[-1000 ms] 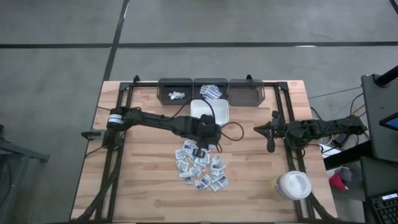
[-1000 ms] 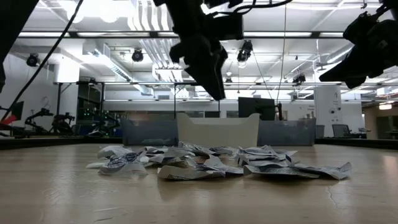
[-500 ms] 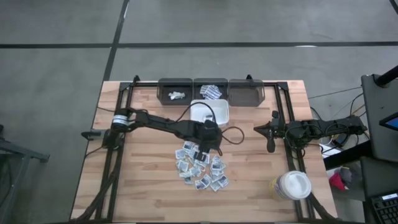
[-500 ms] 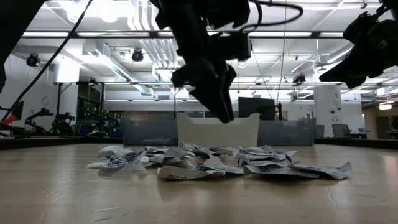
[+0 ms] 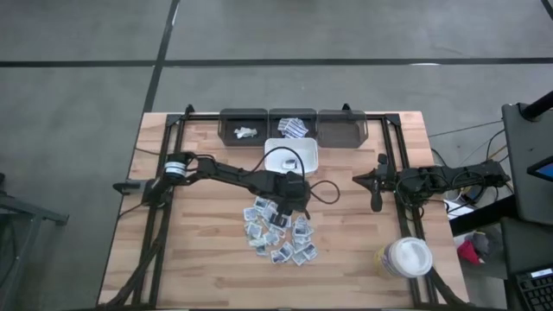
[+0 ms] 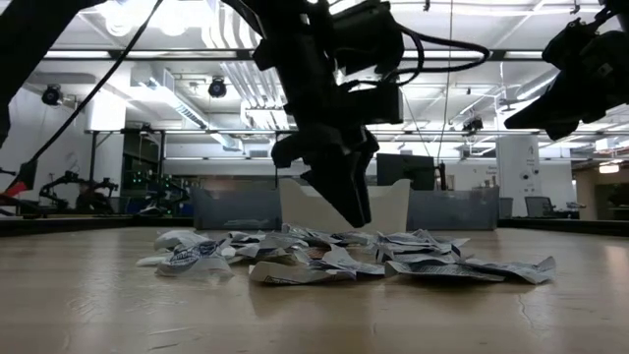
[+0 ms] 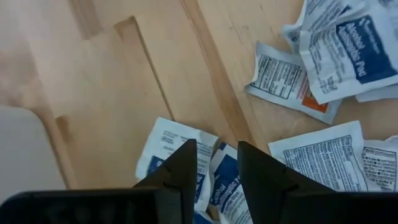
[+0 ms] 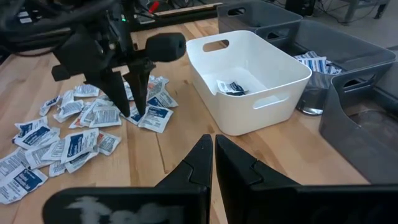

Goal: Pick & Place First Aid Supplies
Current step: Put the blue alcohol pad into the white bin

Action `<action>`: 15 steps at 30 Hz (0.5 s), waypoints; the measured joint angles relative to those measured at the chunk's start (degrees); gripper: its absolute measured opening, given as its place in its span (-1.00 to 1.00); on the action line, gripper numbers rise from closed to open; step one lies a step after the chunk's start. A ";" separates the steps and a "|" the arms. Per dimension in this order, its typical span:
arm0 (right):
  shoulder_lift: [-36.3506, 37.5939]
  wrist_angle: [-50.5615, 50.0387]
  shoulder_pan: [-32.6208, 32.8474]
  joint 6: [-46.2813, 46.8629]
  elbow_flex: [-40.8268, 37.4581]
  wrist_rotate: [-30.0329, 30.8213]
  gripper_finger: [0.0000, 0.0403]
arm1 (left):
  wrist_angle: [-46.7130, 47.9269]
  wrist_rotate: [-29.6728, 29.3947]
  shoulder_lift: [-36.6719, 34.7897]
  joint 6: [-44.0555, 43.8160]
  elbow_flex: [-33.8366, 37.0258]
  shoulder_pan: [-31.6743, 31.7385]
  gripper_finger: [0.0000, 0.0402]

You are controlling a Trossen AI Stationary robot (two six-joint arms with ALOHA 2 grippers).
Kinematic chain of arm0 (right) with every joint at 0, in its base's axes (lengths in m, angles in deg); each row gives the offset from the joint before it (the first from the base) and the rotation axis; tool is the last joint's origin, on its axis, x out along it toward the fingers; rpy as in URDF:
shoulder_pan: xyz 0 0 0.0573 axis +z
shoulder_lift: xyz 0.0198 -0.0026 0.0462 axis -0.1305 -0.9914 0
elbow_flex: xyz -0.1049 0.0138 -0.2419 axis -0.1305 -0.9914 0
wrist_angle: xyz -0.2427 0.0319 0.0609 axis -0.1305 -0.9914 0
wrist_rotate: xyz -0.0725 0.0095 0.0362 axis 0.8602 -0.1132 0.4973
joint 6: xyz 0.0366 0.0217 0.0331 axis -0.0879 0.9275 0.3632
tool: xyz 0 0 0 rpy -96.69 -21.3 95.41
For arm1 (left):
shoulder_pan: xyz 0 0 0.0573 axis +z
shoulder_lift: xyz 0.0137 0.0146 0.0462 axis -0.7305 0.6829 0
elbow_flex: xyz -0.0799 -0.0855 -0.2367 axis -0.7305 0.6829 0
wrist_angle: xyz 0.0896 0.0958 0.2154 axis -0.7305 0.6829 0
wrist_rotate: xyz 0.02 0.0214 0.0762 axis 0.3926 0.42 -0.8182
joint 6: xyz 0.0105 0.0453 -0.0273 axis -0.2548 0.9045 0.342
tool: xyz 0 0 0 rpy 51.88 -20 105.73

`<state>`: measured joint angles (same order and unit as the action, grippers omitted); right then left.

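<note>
The first aid supplies, small white sachets with blue print, lie in a loose pile [image 5: 281,235] [image 6: 344,258] on the wooden table, nearer than the white bin. My left gripper [image 5: 281,213] [image 7: 217,180] [image 8: 130,106] hangs open just above the pile's far edge, fingers slanting down. One sachet [image 7: 177,155] shows below and between its tips. It holds nothing. My right gripper [image 5: 377,192] [image 8: 214,158] waits shut at the table's right side, clear of the pile.
A white bin [image 5: 302,164] [image 8: 249,74] with a sachet inside stands just beyond the pile. Three dark bins [image 5: 292,125] line the far edge; two hold items. A white round lidded tub [image 5: 406,257] stands at the near right corner.
My left gripper has sunk toward the pile of sachets, tipping a little steeper, and now hangs just above the pile's far edge. The sachets have stayed where they were.
</note>
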<state>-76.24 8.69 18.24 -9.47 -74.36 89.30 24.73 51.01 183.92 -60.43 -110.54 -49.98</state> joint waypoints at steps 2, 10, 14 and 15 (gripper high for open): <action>0.00 0.02 -0.02 0.00 0.02 0.02 -0.91 | -0.03 0.00 0.20 -0.02 0.00 0.00 -0.45; 0.02 0.02 -0.02 -0.02 0.02 0.02 -0.91 | -0.28 0.02 1.40 -0.07 0.02 0.09 -0.46; 0.02 0.00 -0.02 -0.02 0.01 0.00 -0.91 | -0.58 0.20 2.65 -0.37 0.02 0.21 -0.46; 0.02 0.02 -0.01 -0.01 0.01 0.00 -0.91 | -0.67 0.38 2.68 -0.69 0.00 0.29 -0.47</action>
<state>-76.22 8.71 18.23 -9.48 -74.34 89.30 24.06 51.40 186.60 -61.13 -110.54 -49.68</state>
